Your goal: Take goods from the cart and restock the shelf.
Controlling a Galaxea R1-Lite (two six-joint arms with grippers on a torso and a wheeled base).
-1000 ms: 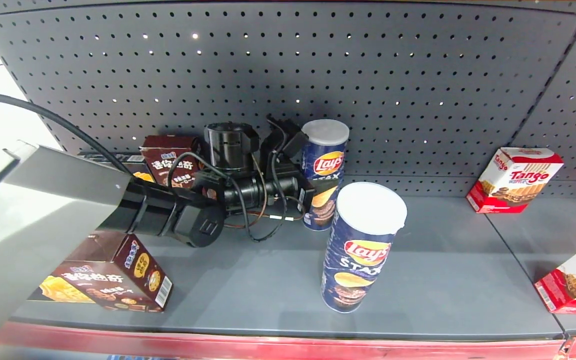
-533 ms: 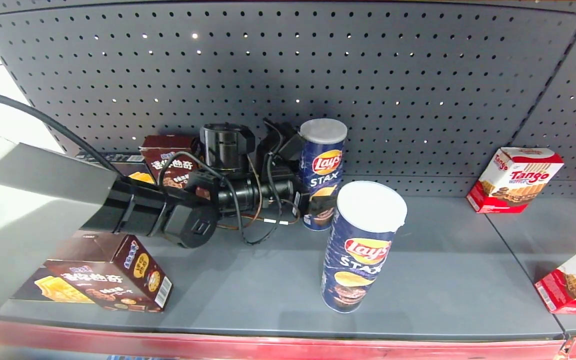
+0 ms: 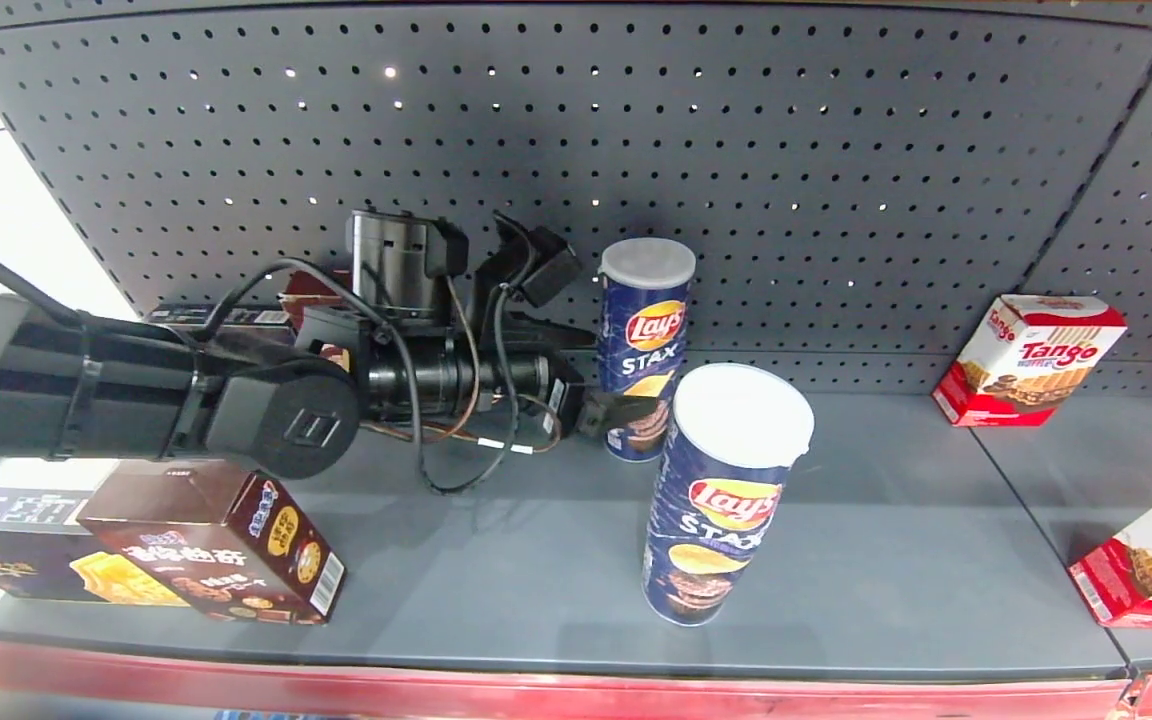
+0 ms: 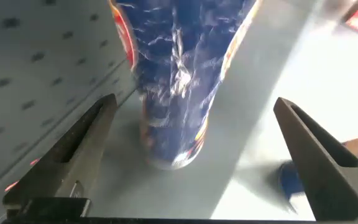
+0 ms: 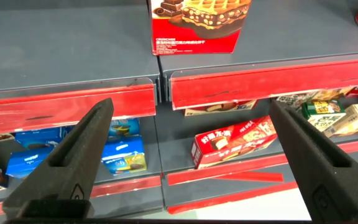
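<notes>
Head view: left arm point(image 3: 136, 390) has pulled back toward frame left vs 1 s ago. The left gripper point(image 3: 591, 375) is now off the rear chips can point(image 3: 648, 330), which stands upright at frame centre on the shelf point(image 3: 496, 560), by the pegboard point(image 3: 736, 150). Front chips can point(image 3: 726, 490) unmoved, lower centre. Looks like placement is done, arm free for next cart item.
Left wrist view: jaws wide apart, rear chips can point(image 4: 179, 74) between them, touching neither.
Right wrist view: right gripper point(image 5: 188, 109) jaws apart, empty, facing lower shelf rows near a wafer box point(image 5: 197, 22)
</notes>
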